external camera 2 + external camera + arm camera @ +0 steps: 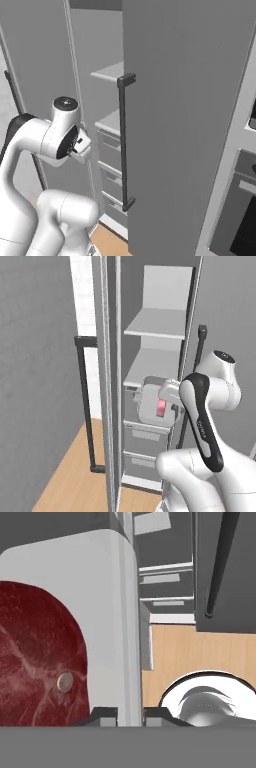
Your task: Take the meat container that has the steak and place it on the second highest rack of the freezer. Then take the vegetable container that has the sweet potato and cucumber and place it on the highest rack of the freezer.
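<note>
While the gripper (130, 716) clamps the meat container's (150, 401) rim before the freezer (155, 326), its wrist hides part of the steak (161, 408).

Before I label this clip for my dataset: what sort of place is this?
Most likely a rendered home kitchen. A tall grey freezer stands open, with shelves above and drawers below; a black-windowed wall oven sits to its right, over a wooden floor. The end effector holds a steak in its container.

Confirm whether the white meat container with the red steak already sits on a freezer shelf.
No: in the left base view the white meat container with the red steak hangs tilted in the gripper, in front of the light-grey shelf.
</note>
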You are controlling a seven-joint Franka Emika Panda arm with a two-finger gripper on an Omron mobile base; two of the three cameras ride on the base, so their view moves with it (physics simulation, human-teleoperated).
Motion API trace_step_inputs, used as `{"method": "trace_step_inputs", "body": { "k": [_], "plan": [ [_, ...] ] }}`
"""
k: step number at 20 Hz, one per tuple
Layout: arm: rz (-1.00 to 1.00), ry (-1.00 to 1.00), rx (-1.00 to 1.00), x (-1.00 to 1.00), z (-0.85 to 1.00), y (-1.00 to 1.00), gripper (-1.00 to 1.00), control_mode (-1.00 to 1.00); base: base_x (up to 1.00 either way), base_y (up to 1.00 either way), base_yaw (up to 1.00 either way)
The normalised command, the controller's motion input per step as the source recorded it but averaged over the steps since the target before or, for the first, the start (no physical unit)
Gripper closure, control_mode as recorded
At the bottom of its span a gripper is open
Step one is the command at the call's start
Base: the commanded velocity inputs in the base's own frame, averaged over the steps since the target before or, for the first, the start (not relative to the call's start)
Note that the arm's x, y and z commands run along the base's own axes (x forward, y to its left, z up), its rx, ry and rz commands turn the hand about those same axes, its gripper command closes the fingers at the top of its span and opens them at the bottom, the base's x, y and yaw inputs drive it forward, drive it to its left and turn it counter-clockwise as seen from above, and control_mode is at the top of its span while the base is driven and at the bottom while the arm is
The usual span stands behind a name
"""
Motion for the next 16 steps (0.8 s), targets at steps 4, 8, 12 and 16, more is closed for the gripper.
{"method": "trace_step_inputs", "body": {
  "k": [4,8,12,16],
  "plan": [
    [0.0,0.0,0.0,0.0,0.0,0.0,1.0,1.0,0.3,-0.06,-0.26],
    [0.0,0.0,0.0,0.0,0.0,0.0,1.0,1.0,0.48,0.06,-0.19],
    [0.0,0.0,0.0,0.0,0.0,0.0,1.0,1.0,0.61,0.18,-0.12],
    [0.0,0.0,0.0,0.0,0.0,0.0,1.0,1.0,0.51,0.0,-0.05]
  ]
}}
